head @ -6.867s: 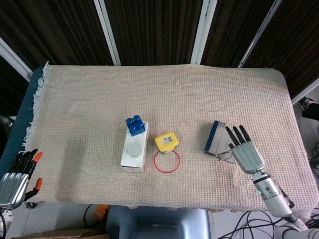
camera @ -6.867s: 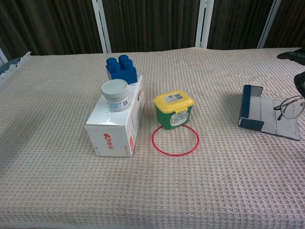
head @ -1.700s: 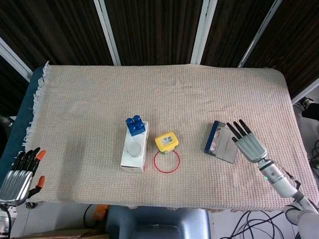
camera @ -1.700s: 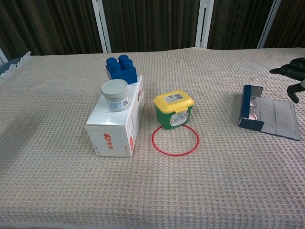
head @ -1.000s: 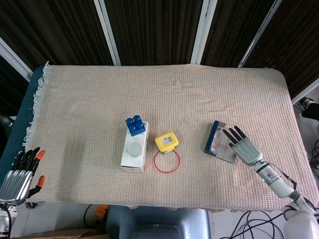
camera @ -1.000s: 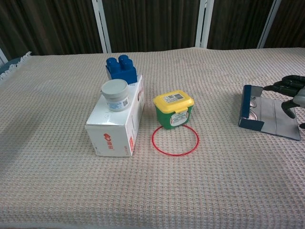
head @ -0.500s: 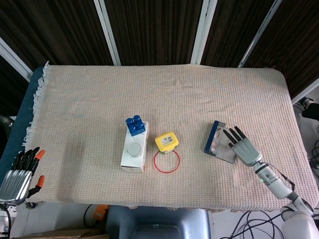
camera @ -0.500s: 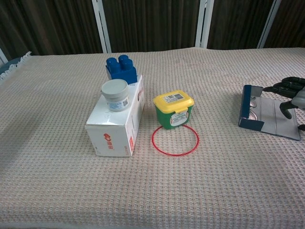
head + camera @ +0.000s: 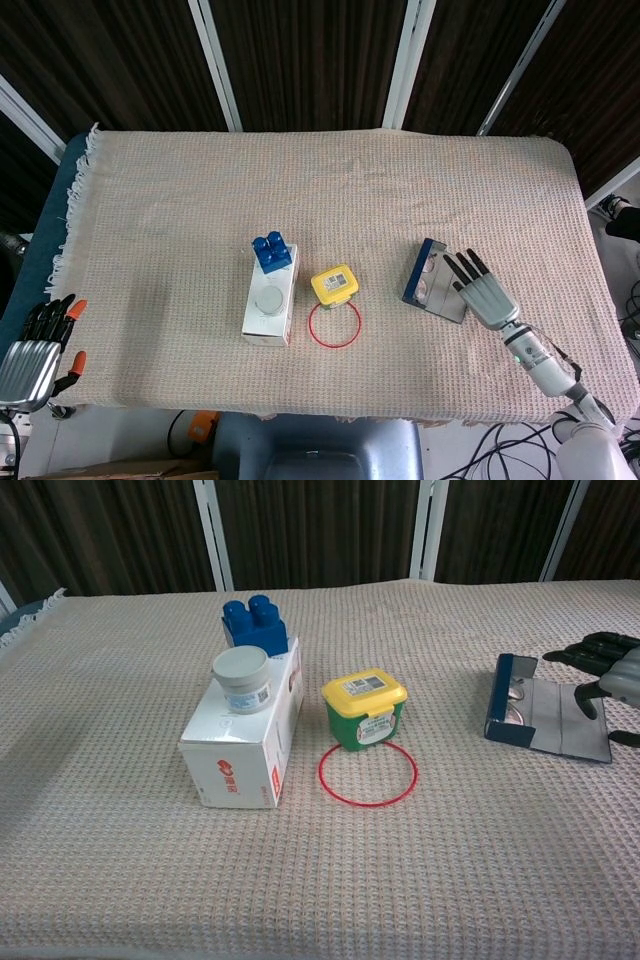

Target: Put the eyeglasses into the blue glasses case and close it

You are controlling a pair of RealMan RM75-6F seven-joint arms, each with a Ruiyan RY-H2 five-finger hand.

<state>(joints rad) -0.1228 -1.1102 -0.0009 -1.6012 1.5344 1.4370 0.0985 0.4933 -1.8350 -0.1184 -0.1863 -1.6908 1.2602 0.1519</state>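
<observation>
Resting on the counter [image 9: 330, 190], which is covered edge to edge by a beige woven cloth [image 9: 300, 880], are the following items.

Blue glasses case [image 9: 433, 280]: lies open toward the right edge, nearer the front edge than the back. Its blue side stands on the left; its grey flap lies flat to the right.

Eyeglasses [image 9: 427, 279]: lie inside the open case against the blue side; in the chest view only part of the frame shows behind that side [image 9: 516, 696].

Right hand [image 9: 486, 294]: released, fingers [image 9: 580, 660] straight and spread, holding nothing. The fingertips reach over the right part of the grey flap; whether they touch it cannot be told. The forearm runs off toward the front right corner.

Left hand [image 9: 35, 345]: past the front left corner, off the cloth, fingers extended side by side, grasping nothing.

White carton [image 9: 268, 306]: lies flat near the middle of the counter, red print on its front face.

Blue toy brick [image 9: 272, 251]: sits on the back end of the carton.

Small white jar [image 9: 241, 678]: stands upright on the carton's front half.

Yellow-lidded green tub [image 9: 365, 712]: stands just right of the carton, apart from it.

Red ring [image 9: 334, 324]: lies flat directly in front of the tub, its back arc touching or nearly touching the tub's base.
</observation>
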